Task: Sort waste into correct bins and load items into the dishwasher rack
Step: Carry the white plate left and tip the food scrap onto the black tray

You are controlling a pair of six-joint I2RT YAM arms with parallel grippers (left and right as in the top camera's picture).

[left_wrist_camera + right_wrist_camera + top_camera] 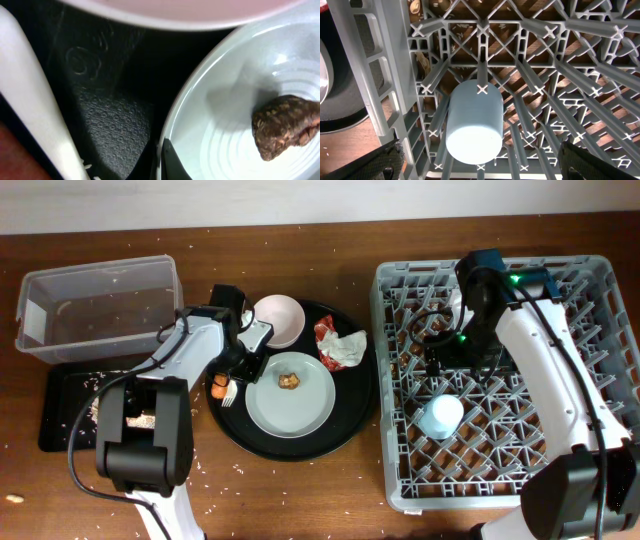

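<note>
My left gripper [250, 358] is at the left rim of the pale grey plate [295, 408] on the round black tray. In the left wrist view its fingers [162, 167] pinch the plate's rim [210, 100]. A small brown food chunk [290, 380] lies on the plate and also shows in the left wrist view [285, 125]. The pink bowl [279, 319], the crumpled wrapper [340, 343], the carrot [217, 391] and the white fork [231, 391] are on the same tray. My right gripper [438, 360] hangs open and empty over the dishwasher rack [590, 310], above the upturned light blue cup [474, 120].
The clear tub [95, 310] stands at the far left. The shallow black tray [60, 415] with grain crumbs lies in front of it. Crumbs are scattered on the wooden table round the round black tray [350, 415]. The fork's handle [30, 100] lies close to my left fingers.
</note>
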